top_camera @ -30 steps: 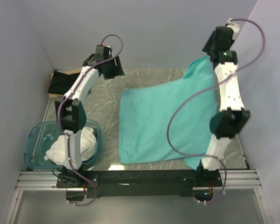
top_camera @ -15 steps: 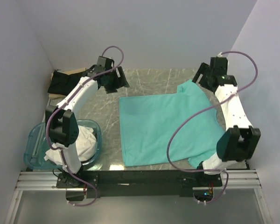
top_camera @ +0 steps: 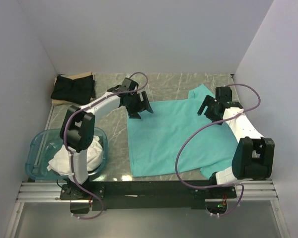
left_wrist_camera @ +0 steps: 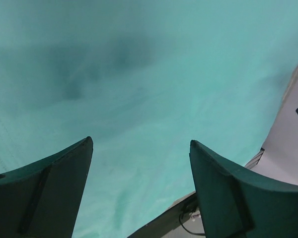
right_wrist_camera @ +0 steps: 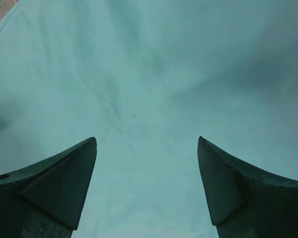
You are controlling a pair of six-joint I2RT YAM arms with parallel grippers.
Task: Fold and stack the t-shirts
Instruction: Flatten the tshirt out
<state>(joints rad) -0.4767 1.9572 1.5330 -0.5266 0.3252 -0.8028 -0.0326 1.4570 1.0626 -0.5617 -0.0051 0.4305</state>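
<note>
A: Where is the mint-teal t-shirt (top_camera: 171,136)?
B: Spread mostly flat on the marble table (top_camera: 114,130), between the arms. Probably laid out so its edges can be pinched for folding.
A: Grippers?
B: Left gripper (left_wrist_camera: 140,143) and right gripper (right_wrist_camera: 147,140) each have fingers apart, holding nothing, low over the shirt's far corners.

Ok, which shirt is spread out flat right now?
The teal shirt, mid-table beneath the left gripper and right gripper. The black shirt lies folded at the far left corner; the white shirts sit bunched in the tub.
</note>
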